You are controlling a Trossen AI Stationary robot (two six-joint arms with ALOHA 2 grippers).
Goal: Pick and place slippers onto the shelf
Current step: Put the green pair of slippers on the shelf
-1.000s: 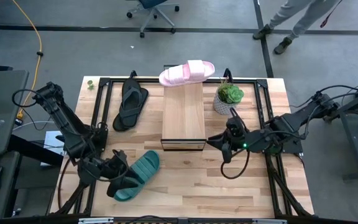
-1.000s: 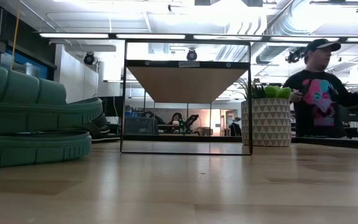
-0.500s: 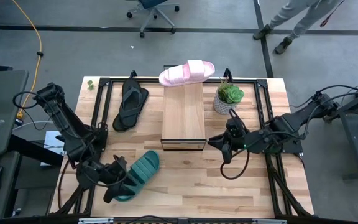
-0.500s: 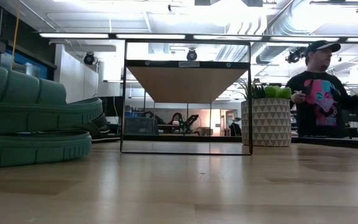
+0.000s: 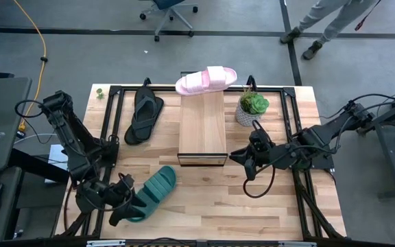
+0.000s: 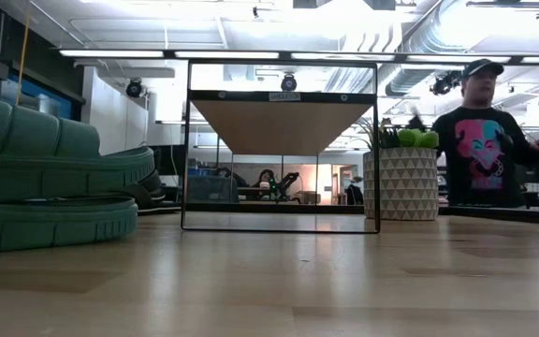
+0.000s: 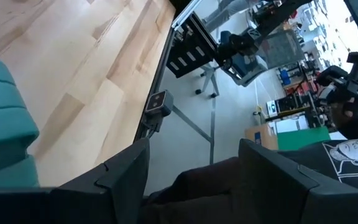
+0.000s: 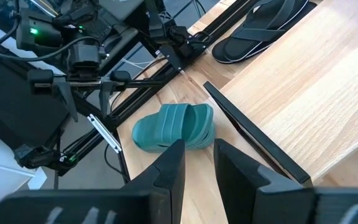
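The dark teal slipper [image 5: 151,193] lies flat on the table at the near left, and fills the left of the low view [image 6: 45,178]. My left gripper [image 5: 118,204] [image 7: 192,149] hangs open over its near left end, with nothing between the fingers and the slipper beside one finger. The pink slipper [image 5: 206,80] lies across the far end of the shelf [image 5: 202,127]. Left of the shelf the black flip-flop [image 5: 143,114] rests on the table. My right gripper [image 5: 242,163] [image 8: 199,149] hovers right of the shelf's near end, its fingers a narrow gap apart and empty.
A potted plant [image 5: 252,106] in a white patterned pot stands on the table right of the shelf. Black frame rails [image 5: 113,123] run along the table's left and right sides. A person [image 6: 485,131] stands beyond the far right. Bare wood lies in front of the shelf.
My left gripper has swung from over the teal slipper's middle toward the table's near left corner and now hangs at the slipper's near end. The teal slipper has stayed where it was.
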